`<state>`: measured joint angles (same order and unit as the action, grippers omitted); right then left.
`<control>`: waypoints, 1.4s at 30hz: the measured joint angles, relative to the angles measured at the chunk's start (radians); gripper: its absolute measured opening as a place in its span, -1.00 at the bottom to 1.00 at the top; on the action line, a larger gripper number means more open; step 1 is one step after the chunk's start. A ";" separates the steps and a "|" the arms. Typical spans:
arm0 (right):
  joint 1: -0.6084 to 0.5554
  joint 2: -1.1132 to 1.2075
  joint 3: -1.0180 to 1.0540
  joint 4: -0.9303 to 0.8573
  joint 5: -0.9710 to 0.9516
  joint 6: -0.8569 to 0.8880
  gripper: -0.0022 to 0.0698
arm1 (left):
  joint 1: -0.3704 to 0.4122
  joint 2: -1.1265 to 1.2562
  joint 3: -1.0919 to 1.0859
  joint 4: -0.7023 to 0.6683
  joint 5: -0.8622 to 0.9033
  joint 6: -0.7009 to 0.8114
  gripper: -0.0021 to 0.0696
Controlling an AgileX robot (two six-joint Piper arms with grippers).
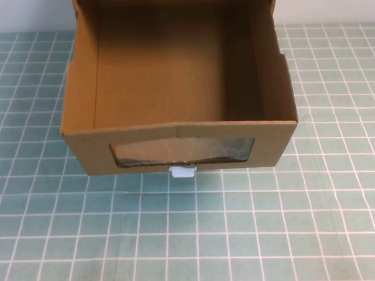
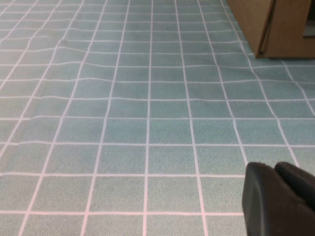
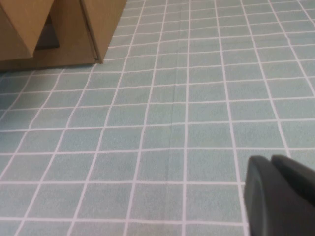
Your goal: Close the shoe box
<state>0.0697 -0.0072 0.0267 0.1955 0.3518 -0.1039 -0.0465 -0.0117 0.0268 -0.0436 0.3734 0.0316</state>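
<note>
box (image 1: 175, 147): drawer pulled far out toward the robot, empty, window front facing it.
tab (image 1: 182, 172): under the window, at the front's middle.
mat (image 1: 192, 240): bare grid in front of the box.
left gripper (image 2: 280, 199): low over the mat, left of the box; finger spread cannot be told.
right gripper (image 3: 280, 194): right of the box, likewise unclear.
step: push the front squarely, near the tab, so the drawer slides straight.

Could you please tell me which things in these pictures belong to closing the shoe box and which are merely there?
Belonging to the job:
- brown cardboard drawer-style shoe box, drawer pulled out
- its small white pull tab below the clear window
- left gripper, off to the box's left, above the mat
- right gripper, off to its right

Merely there:
- green gridded mat
</note>
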 joint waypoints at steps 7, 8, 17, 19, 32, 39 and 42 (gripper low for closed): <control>0.000 0.000 0.000 0.000 0.000 0.000 -0.97 | 0.000 0.000 0.000 0.000 0.000 0.000 -0.96; 0.000 0.000 0.000 0.000 0.000 0.000 -0.97 | 0.000 0.000 0.000 0.000 0.000 0.000 -0.96; 0.000 0.000 0.000 0.000 0.000 0.000 -0.97 | 0.000 0.000 0.000 0.000 0.000 0.000 -0.96; 0.000 0.000 0.000 0.000 0.000 0.000 -0.97 | 0.000 0.000 0.000 0.000 0.000 0.000 -0.96; 0.000 0.000 0.000 0.000 0.000 0.000 -0.97 | 0.000 0.000 0.000 0.002 0.000 0.000 -0.96; 0.000 0.000 0.000 0.000 0.000 0.000 -0.97 | 0.000 0.000 0.000 -0.003 -0.002 -0.006 -0.96; 0.000 0.000 0.000 0.000 0.000 0.000 -0.97 | 0.000 0.000 0.000 -0.077 -0.042 -0.061 -0.96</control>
<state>0.0697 -0.0072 0.0267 0.1955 0.3518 -0.1039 -0.0465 -0.0117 0.0268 -0.1204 0.3310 -0.0295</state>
